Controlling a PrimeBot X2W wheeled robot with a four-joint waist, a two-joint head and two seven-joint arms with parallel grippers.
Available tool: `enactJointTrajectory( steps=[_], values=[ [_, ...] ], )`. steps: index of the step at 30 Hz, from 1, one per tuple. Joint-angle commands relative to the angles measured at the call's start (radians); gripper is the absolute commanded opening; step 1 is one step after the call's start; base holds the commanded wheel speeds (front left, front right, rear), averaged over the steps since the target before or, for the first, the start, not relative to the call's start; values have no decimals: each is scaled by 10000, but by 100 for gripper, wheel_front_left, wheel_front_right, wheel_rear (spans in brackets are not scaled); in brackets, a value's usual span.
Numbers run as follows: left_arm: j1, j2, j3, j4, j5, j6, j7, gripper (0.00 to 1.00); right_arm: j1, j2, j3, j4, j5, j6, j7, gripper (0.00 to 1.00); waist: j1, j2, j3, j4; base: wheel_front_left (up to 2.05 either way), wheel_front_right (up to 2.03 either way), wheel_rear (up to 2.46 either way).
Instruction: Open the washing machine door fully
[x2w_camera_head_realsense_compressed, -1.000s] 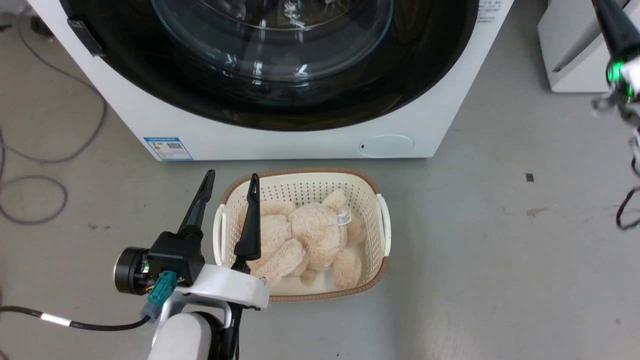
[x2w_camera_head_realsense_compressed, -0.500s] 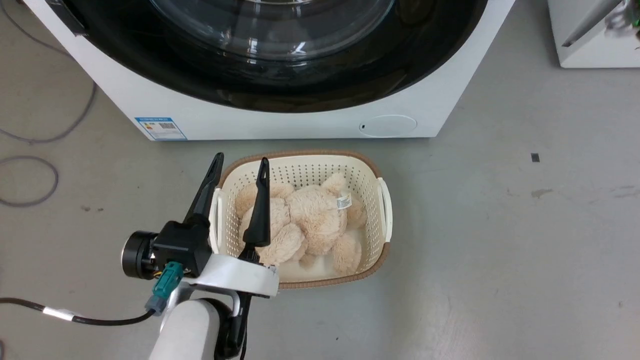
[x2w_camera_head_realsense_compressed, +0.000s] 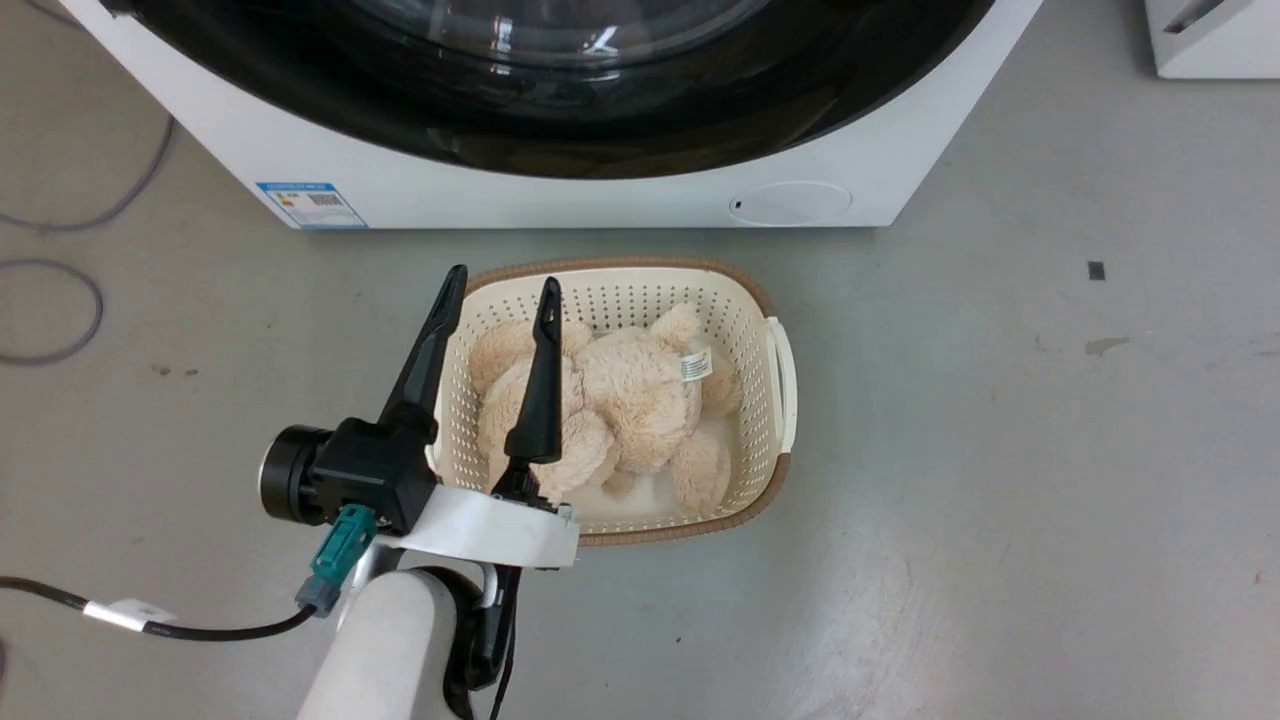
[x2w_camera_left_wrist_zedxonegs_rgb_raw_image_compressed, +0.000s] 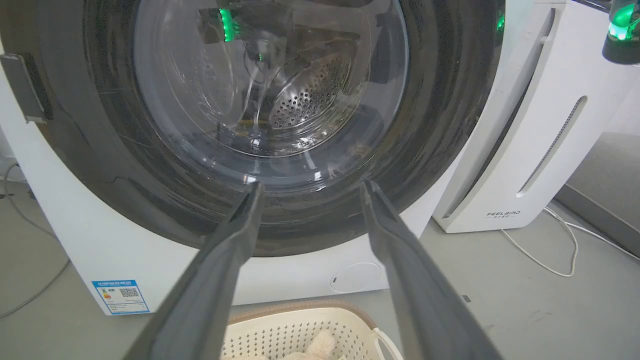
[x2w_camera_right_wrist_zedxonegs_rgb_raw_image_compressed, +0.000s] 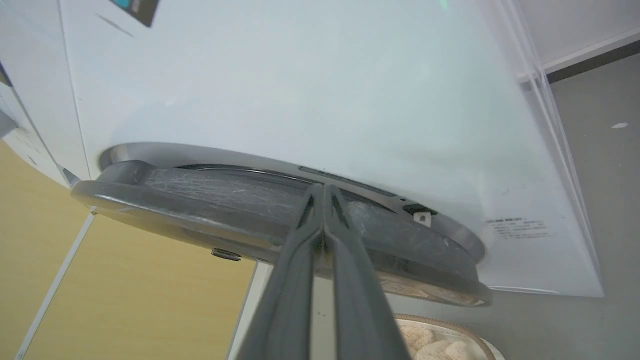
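Note:
The washing machine door (x2w_camera_head_realsense_compressed: 560, 140) is a glossy black ring along the top of the head view. The left wrist view faces the door (x2w_camera_left_wrist_zedxonegs_rgb_raw_image_compressed: 150, 190) head-on, with its clear glass bowl at the centre. My left gripper (x2w_camera_head_realsense_compressed: 500, 285) hangs open and empty over the left rim of a basket, well short of the machine; the left gripper (x2w_camera_left_wrist_zedxonegs_rgb_raw_image_compressed: 311, 185) points its spread fingers at the door's lower part. The right wrist view sees the door (x2w_camera_right_wrist_zedxonegs_rgb_raw_image_compressed: 225, 200) edge-on. My right gripper (x2w_camera_right_wrist_zedxonegs_rgb_raw_image_compressed: 320, 187) is shut, its tips at the door's rim where it meets the white front.
A cream laundry basket (x2w_camera_head_realsense_compressed: 770, 300) with a plush bear (x2w_camera_head_realsense_compressed: 640, 400) in it stands on the floor just before the machine. Grey cables (x2w_camera_head_realsense_compressed: 50, 310) lie at the left. A white appliance (x2w_camera_left_wrist_zedxonegs_rgb_raw_image_compressed: 525, 125) stands right of the machine, with a white cord on the floor beside it.
The head camera has moved, so the machine and basket sit higher in the picture. The right arm, at the top right a second ago, has left that view. The left gripper stays open.

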Motion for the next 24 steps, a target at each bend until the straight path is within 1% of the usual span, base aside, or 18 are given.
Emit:
enactJointTrajectory(
  steps=[1, 3, 9, 16, 24],
  values=[
    [-231, 40, -68, -14, -81, 50, -99, 100, -502, 28, 362, 268, 421, 8, 126, 0, -1, 0, 90, 48, 0, 0, 0],
    [-266, 41, -91, -9, -109, 60, -119, 100, -644, 47, 519, 358, 543, 8, 189, 0, -1, 0, 128, 63, 0, 0, 0],
    [-426, 43, -206, 41, -231, 79, -239, 100, -1295, 178, 1409, 746, 1356, 8, 694, 0, -1, 0, 321, 105, 0, 0, 0],
    [-460, 43, -269, 49, -244, 107, -239, 100, -1045, 445, 1819, 516, 1192, 8, 970, 0, -1, 0, 349, 131, 0, 0, 0],
    [-504, 43, -346, 64, -320, 129, -239, 100, -885, 623, 2064, 525, 1117, 8, 838, 0, -1, 0, 404, 196, 0, 0, 0]
  ],
)
